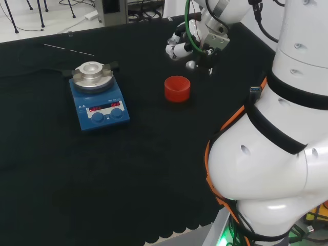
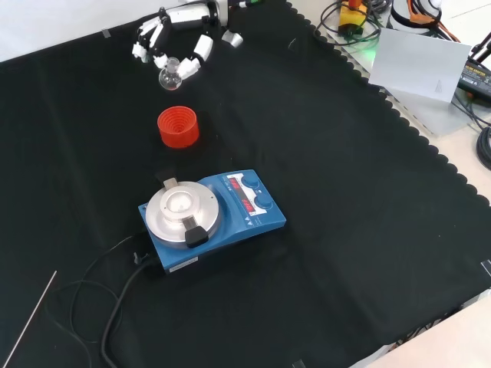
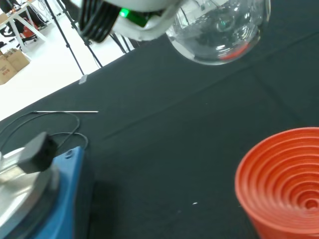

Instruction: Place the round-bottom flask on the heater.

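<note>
We find the hand (image 2: 173, 46) raised above the black cloth (image 2: 345, 192), its fingers curled round the clear round-bottom flask (image 2: 169, 76), whose bulb hangs below them, neck upward as far as the front view lets us judge. In the wrist view the bulb (image 3: 219, 30) hangs clear of the cloth, and the red ribbed stand (image 3: 284, 184) sits empty just beside and below it. In the front view that stand (image 2: 178, 126) lies directly between the hand and the blue heater (image 2: 211, 218), which sits nearer the camera; in the head view the heater (image 1: 97, 97) lies well to the left of the hand (image 1: 187, 48). Its round metal top plate (image 2: 182, 211) is bare, with a shallow dished centre. We judge the carry must run across the stand toward that plate, at a height to clear the stand's rim. Open cloth surrounds the heater on all sides; its cable (image 2: 115, 314) trails off toward the near edge, away from the path.
</note>
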